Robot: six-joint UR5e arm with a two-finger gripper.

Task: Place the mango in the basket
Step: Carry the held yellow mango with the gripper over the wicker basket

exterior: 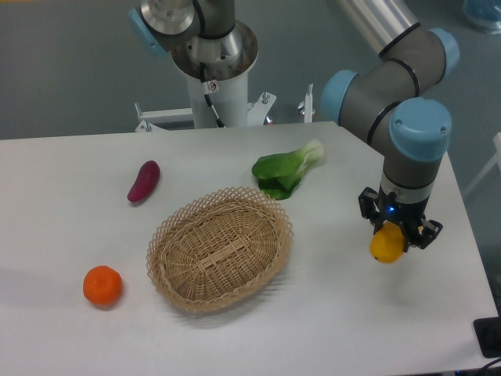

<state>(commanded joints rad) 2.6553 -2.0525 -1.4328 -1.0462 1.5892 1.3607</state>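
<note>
Wicker, light tan and oval, the basket (pixel 220 251) sits near the middle of a white table (pixel 70 204), its lacy rim open and nothing visible inside it. Well to the right of the basket, the gripper (pixel 391 235) points straight down with its two fingers closed around the yellow-orange mango (pixel 387 245), which hangs below them near the table's right edge. Behind the basket lies a leafy green vegetable (pixel 286 172), to its upper left a purple sweet potato (pixel 144 181), and to its lower left a round orange fruit (pixel 102 285).
</note>
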